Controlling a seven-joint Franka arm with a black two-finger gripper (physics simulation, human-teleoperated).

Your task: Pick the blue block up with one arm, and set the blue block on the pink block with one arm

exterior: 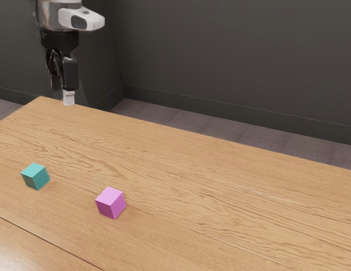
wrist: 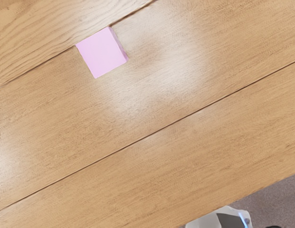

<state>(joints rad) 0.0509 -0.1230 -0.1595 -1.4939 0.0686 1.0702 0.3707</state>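
Note:
The blue block [exterior: 35, 175], a small teal-blue cube, rests on the wooden table [exterior: 220, 186] toward the exterior view's left. The pink block [exterior: 111, 202] stands on the table a short way to the blue block's right and nearer the front, the two apart. My gripper [exterior: 62, 96] hangs high over the table's far left corner, well above and behind both blocks. Its fingers stand apart with nothing between them. In the wrist view the pink block [wrist: 102, 51] lies flat on the wood, far from the hand.
The table's far edge runs close under the gripper, with grey floor [exterior: 248, 132] and a dark wall behind it. A strip of floor [wrist: 280, 199] appears past the table edge in the wrist view. Bare wood stretches to the right of the blocks.

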